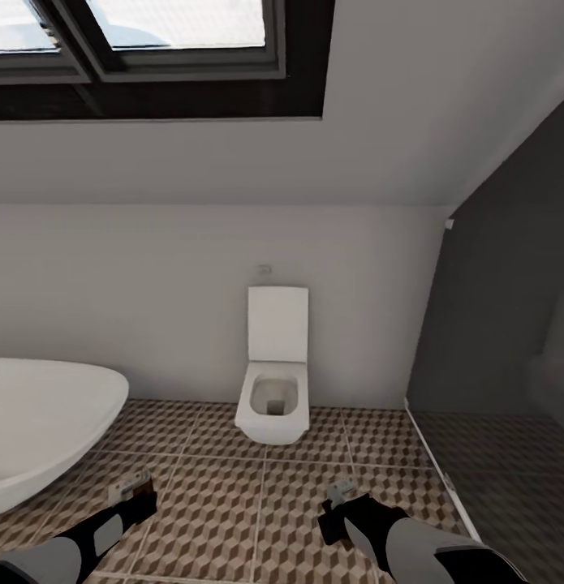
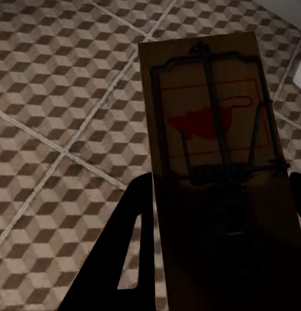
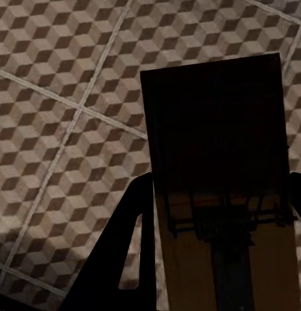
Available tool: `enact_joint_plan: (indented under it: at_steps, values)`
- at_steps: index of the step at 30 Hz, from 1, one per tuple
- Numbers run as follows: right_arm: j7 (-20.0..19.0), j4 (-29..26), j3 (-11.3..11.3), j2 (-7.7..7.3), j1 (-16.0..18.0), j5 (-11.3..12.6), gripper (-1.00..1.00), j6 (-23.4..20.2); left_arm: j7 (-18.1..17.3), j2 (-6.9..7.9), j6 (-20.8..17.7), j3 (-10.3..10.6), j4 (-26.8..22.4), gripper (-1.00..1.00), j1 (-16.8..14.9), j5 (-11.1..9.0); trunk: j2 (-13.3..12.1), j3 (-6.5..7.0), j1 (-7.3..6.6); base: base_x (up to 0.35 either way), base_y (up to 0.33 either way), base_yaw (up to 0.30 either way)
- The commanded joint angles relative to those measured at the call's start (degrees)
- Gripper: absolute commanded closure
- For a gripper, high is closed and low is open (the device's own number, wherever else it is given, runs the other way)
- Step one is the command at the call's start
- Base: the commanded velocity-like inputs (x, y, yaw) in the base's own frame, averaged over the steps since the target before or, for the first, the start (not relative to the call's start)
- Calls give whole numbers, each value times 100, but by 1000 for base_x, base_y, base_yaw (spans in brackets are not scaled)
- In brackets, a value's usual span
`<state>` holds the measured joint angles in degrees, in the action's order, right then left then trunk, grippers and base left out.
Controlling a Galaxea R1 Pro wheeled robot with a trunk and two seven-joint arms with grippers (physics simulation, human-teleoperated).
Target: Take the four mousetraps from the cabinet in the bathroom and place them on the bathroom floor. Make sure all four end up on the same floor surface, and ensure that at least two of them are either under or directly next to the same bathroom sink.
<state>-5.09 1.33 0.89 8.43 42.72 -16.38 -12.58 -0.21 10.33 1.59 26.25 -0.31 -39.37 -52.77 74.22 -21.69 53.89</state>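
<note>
One mousetrap [image 2: 212,136], a tan board with dark wire and a red mark, was clamped in the left gripper [image 1: 138,496]. A second mousetrap [image 3: 218,194] sat gripped in the right gripper [image 1: 338,507]. Both hung above the cube-patterned bathroom floor [image 1: 233,495].

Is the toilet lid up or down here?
Up: the toilet lid stands upright against the wall, and the open bowl shows below it.
</note>
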Motion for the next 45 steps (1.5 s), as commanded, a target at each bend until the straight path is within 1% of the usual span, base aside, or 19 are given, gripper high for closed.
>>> enact_joint_plan:
  at_steps: [1, 6, 14, 19, 24, 27, 35, 36, 38, 39, 40, 41, 42, 43, 45]
  values:
    - [-18, 8, 8, 1, 9, -28, 100, -13, 23, 0, 9, 47, -4, 100, -1, -31, 4, -7, 1, 109, 325, 0]
    - [-15, 8, 8, -2, 9, -17, 100, -17, 28, -4, 8, 47, -5, 100, -1, -31, 4, -7, 1, 111, 233, -96]
    - [-18, 8, 8, -7, 9, -14, 100, -16, 29, -23, 8, 47, -4, 100, -1, -29, 4, -7, 1, 20, 36, -194]
    - [-26, 8, 8, -8, 9, -4, 100, -20, 26, -44, 2, 52, -5, 100, -1, 13, 4, -7, 1, 1, 1, -27]
    - [-27, 8, 3, -8, 9, 7, 100, -18, 29, -154, 6, 55, -5, 100, -1, 42, 4, -7, 1, 0, 0, -4]
    - [-20, 8, 7, -8, 9, 8, 100, -27, 29, -189, 8, 56, -5, 100, -1, 47, 4, -7, 1, 0, 0, 0]
    - [-9, 8, 1, -18, 9, 9, 100, 24, 32, -202, 8, 56, -5, 100, -1, 43, 4, -7, 1, 0, 0, 0]
    - [-2, 8, -1, -164, 9, 9, 100, 67, 43, -288, 4, 56, -5, 100, -1, 42, 4, -7, 1, 125, 0, 0]
    - [3, 8, -1, -303, 9, 20, 100, 118, 49, -360, 2, 58, -5, 100, -1, 63, 4, -7, 1, 219, 0, 0]
    - [5, 8, -1, -375, 9, 33, 100, 167, 47, -381, 1, 60, -5, 100, -1, 114, 4, -7, 1, 271, 0, 0]
    - [7, 8, -4, -468, 9, 79, 100, 249, 39, -401, -1, 61, -5, 100, -1, 262, 4, -7, 1, 296, 0, 0]
    - [7, 8, -5, -491, 9, 99, 100, 270, 37, -406, -1, 61, -5, 100, -1, 328, 4, -7, 1, 302, 0, 0]
    - [7, 8, -4, -526, 9, 139, 100, 300, 28, -415, -4, 61, -5, 100, -1, 468, 4, -7, 1, 310, 0, 0]
    - [8, 8, -3, -538, 9, 158, 100, 312, 25, -421, -5, 62, -5, 100, -1, 536, 4, -7, 1, 312, 0, 0]
    - [8, 8, -2, -564, 9, 201, 100, 341, 21, -435, -36, 60, -5, 100, -1, 757, 4, -7, 1, 318, 0, 0]
